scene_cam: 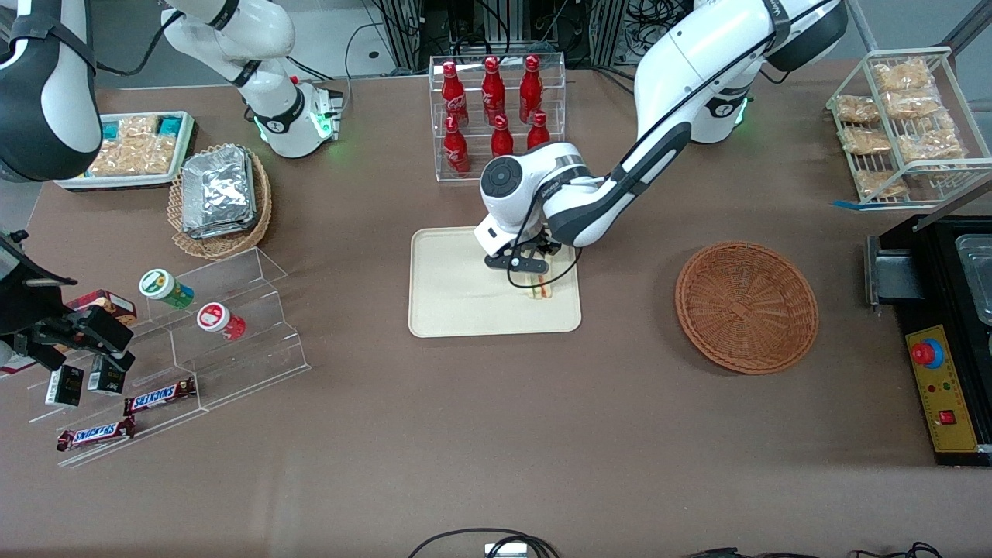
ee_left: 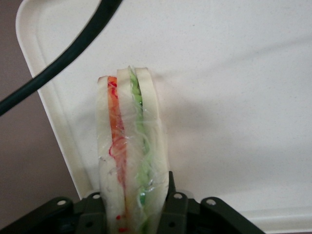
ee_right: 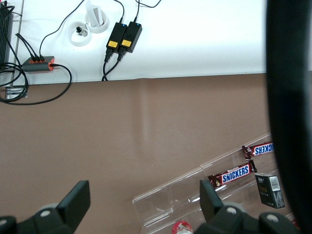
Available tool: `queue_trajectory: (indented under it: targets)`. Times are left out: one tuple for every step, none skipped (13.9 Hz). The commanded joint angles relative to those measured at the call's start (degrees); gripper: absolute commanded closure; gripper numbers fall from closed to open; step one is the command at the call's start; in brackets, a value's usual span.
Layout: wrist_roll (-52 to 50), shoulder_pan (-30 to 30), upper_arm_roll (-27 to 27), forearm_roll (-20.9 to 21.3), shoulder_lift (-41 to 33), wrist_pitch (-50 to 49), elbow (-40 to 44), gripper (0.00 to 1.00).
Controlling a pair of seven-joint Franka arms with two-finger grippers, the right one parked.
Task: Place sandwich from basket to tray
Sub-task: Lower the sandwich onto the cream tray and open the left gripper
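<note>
Item: sandwich [ee_left: 129, 156], clear-wrapped wedge, between my opening gripper [scene_cam: 535, 273] fingers [ee_left: 173, 207], standing on edge on the tray [scene_cam: 449, 298]. It sits close to the tray's rim on the side toward the basket [scene_cam: 746, 306], inside the low lip. Most of the tray's cream surface toward the parked arm's end lies bare. Basket: on the table, well apart from the tray, toward the working arm's end. Bottle rack [scene_cam: 496, 112]: farther from the front camera than the tray, near it
</note>
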Motion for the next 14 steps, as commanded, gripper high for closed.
queue_trajectory:
  targets:
    - [-2.60,-1.06,0.42,1.11,0.13,-1.34,1.10,0.00]
    - [-2.69,-0.98,0.42,1.11,-0.22,-1.42,1.10,0.00]
    - [-2.70,-0.89,0.42,1.03,-0.48,-2.12,1.36,0.00]
    - [-2.78,-0.63,0.34,0.77,-0.92,-3.09,1.71,0.00]
    - [-2.96,-0.63,0.34,0.33,-1.45,-3.70,2.49,0.00]
    - [-3.83,-0.28,0.34,0.24,-1.80,-4.93,3.46,0.00]
    - [-5.49,-0.19,0.51,0.15,-2.07,-6.16,5.03,0.00]
    - [-7.77,0.60,0.60,0.06,-1.90,-7.22,7.14,0.00]
    - [-9.97,1.65,0.60,0.06,-1.81,-8.36,9.07,0.00]
    - [-11.64,3.23,0.51,0.06,-1.98,-9.50,10.66,0.00]
    - [-12.70,4.72,0.51,0.06,-2.07,-11.16,12.59,0.00]
    - [-13.50,6.04,0.51,0.06,-2.07,-14.31,15.22,0.00]
    - [-13.85,6.75,0.51,0.06,-2.07,-17.39,17.60,0.00]
    - [-14.03,7.71,0.51,0.15,-2.07,-19.86,19.36,0.00]
